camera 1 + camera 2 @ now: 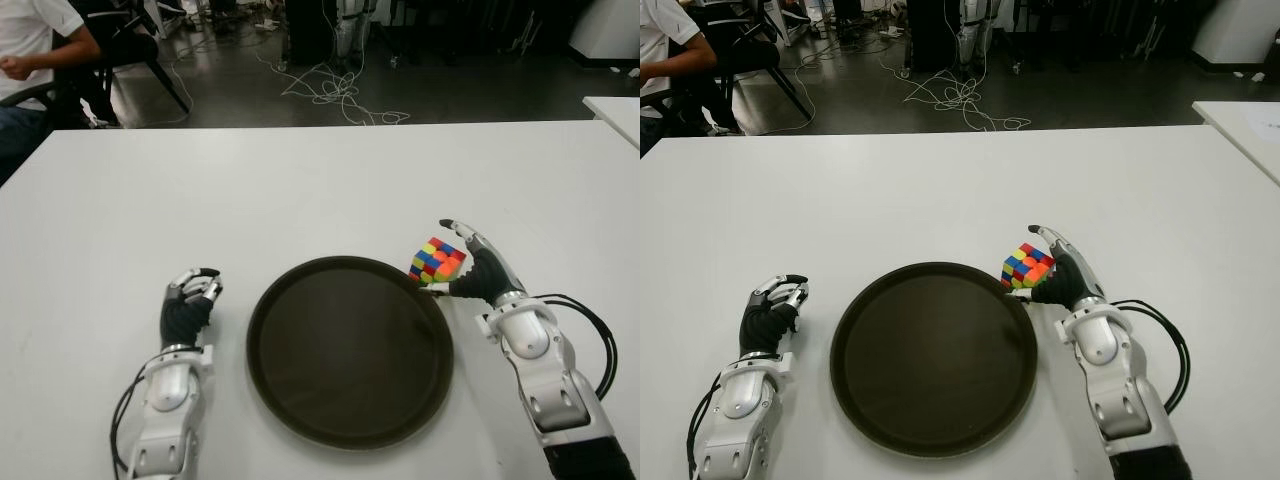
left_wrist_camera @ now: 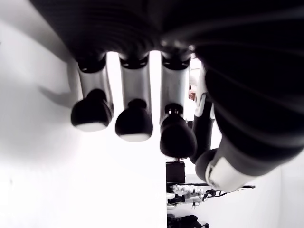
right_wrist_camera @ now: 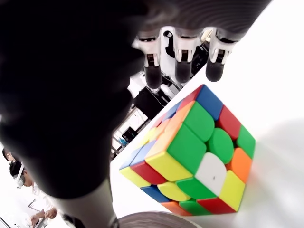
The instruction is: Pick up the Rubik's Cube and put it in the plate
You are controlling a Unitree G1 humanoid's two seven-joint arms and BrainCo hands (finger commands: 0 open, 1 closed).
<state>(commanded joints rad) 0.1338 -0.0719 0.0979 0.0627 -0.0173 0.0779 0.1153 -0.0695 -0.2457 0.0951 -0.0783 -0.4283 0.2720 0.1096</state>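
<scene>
The Rubik's Cube [image 1: 437, 260] sits tilted at the right edge of the dark round plate [image 1: 300, 400], its lower corner close to the rim. My right hand [image 1: 466, 264] reaches around it from the right. In the right wrist view the fingers [image 3: 182, 71] stretch straight past the far side of the Rubik's Cube [image 3: 190, 152] with a gap showing, and the thumb stands beside it, so the hand is open. My left hand [image 1: 190, 300] shows left of the plate with its fingers [image 2: 135, 123] curled and nothing in them.
The white table [image 1: 300, 190] stretches wide behind the plate. A person [image 1: 30, 50] sits beyond its far left corner. Loose cables [image 1: 335, 90] lie on the floor behind. A second white table [image 1: 615, 110] shows at the far right.
</scene>
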